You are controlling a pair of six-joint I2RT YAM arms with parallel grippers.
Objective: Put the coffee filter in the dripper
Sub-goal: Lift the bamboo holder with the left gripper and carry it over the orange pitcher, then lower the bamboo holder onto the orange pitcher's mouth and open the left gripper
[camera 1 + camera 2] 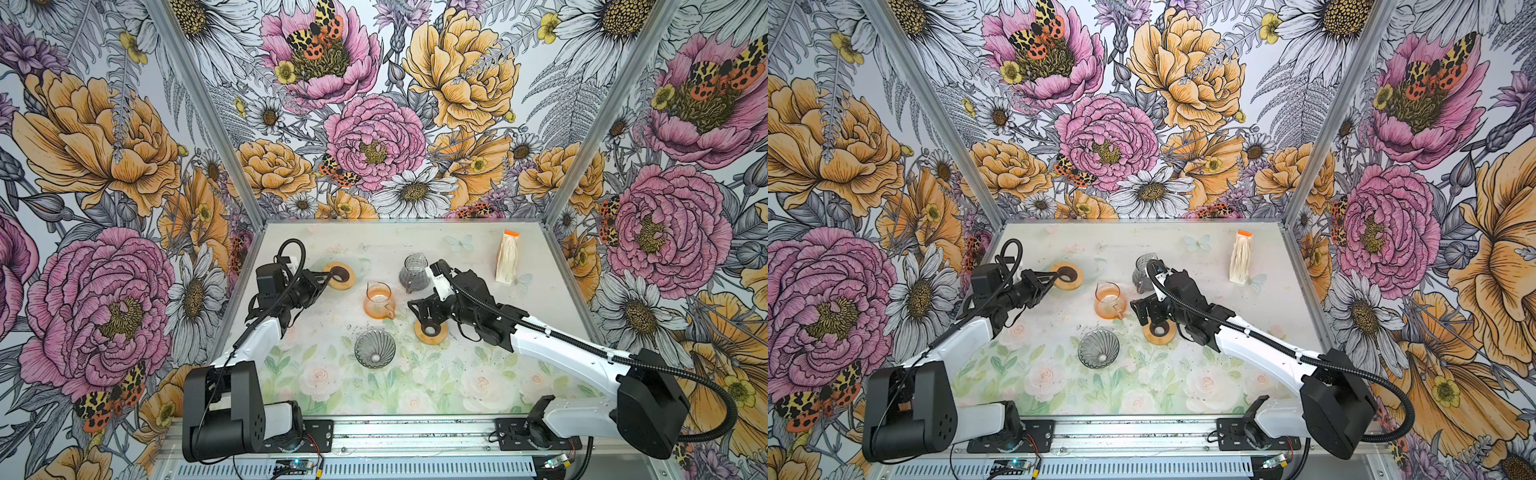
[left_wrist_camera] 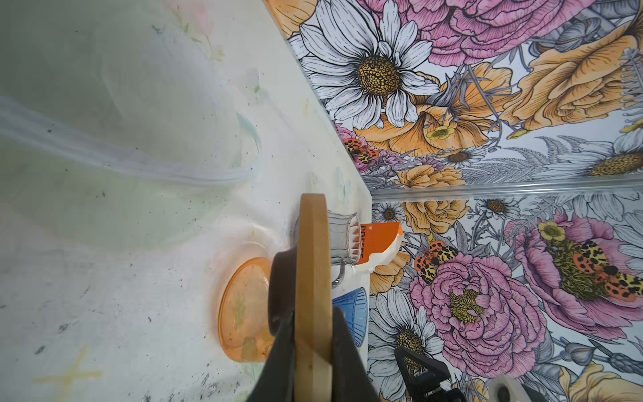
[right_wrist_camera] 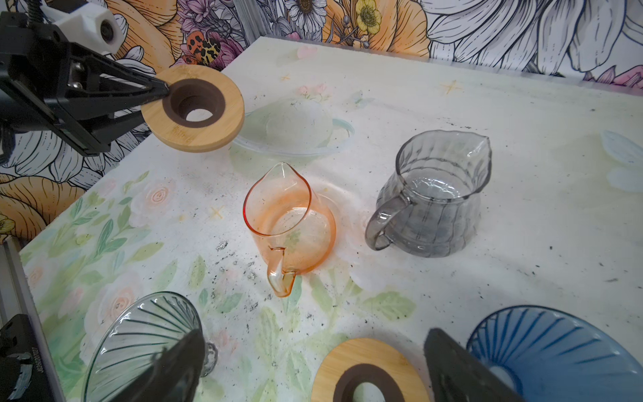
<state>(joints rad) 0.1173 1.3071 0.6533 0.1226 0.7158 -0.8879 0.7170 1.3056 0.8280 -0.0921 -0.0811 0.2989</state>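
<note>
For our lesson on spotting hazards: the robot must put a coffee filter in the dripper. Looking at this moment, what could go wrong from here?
1. The left gripper grips a wooden ring by one side only; it might slip or tilt.
2. The open right gripper hangs close to the orange carafe and grey carafe; reaching for the filter pack could knock the glass.

My left gripper (image 3: 163, 93) is matt black plastic. The ring (image 3: 195, 141) looks like smooth pale wood with a dull brown collar. Orange jug (image 3: 295, 236), grey jug (image 3: 435, 222), grey dripper (image 3: 139, 334) and blue dripper (image 3: 563, 348) are all glossy and see-through, can't tell if glass or plastic. Table (image 3: 522, 278) is matt and speckled.
</note>
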